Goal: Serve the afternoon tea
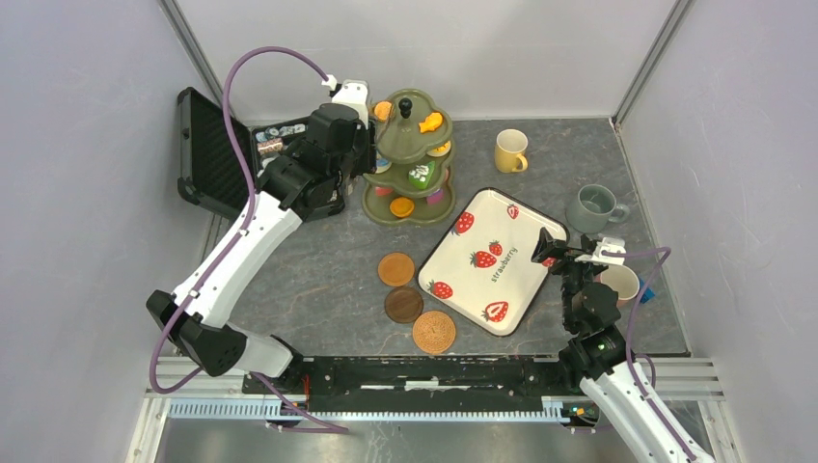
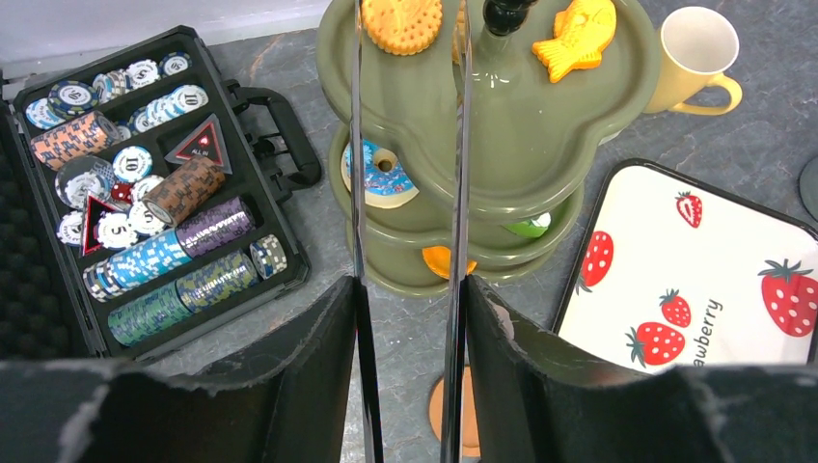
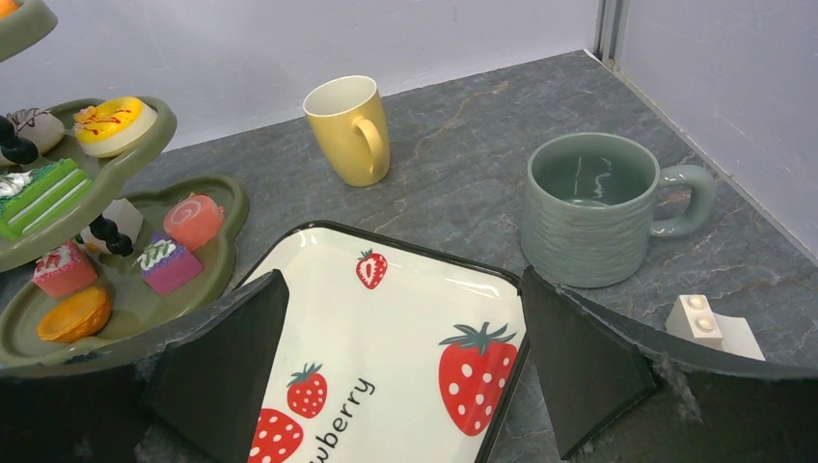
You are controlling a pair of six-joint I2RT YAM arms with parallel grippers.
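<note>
Top view: the olive stand (image 1: 410,159) is upright at the back of the worktop (image 1: 328,280), knob up, with the left tool (image 1: 369,154) just beside its left side. Three coasters (image 1: 403,305) line up in front of the stand. Left wrist: fingers narrowly apart, metal tongs held, stand dead ahead. Right wrist: right tool (image 3: 400,333) spread wide, empty, over the strawberry tray (image 3: 424,275) right of the stand.
</note>
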